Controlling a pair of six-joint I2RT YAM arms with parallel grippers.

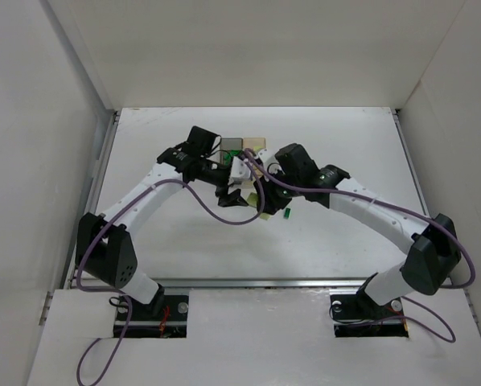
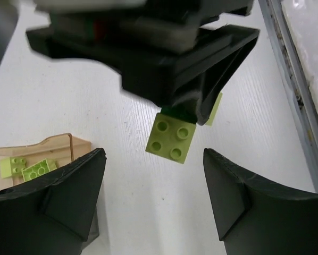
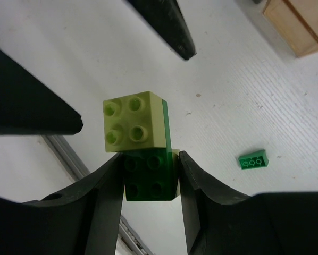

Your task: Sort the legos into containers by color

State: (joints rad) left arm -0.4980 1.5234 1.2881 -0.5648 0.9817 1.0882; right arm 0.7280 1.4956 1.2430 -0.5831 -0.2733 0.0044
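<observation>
While our right gripper [image 3: 149, 159] pinches a dark green brick [image 3: 148, 183] joined to a pale brick [image 3: 132, 122], near the table's [image 1: 345, 145] middle, our left gripper [image 2: 153, 156] stands spread.

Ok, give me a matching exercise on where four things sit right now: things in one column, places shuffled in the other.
1. dark green plastic brick
2. pale yellow-green square plastic brick
3. small green plastic brick
4. light tan open box

A. lying alone on the white table
B. holding pale bricks
C. clamped in the right end effector
D. stuck on the clamped brick, beyond the grip

Pairs: 1-C, 2-D, 3-A, 4-B
</observation>
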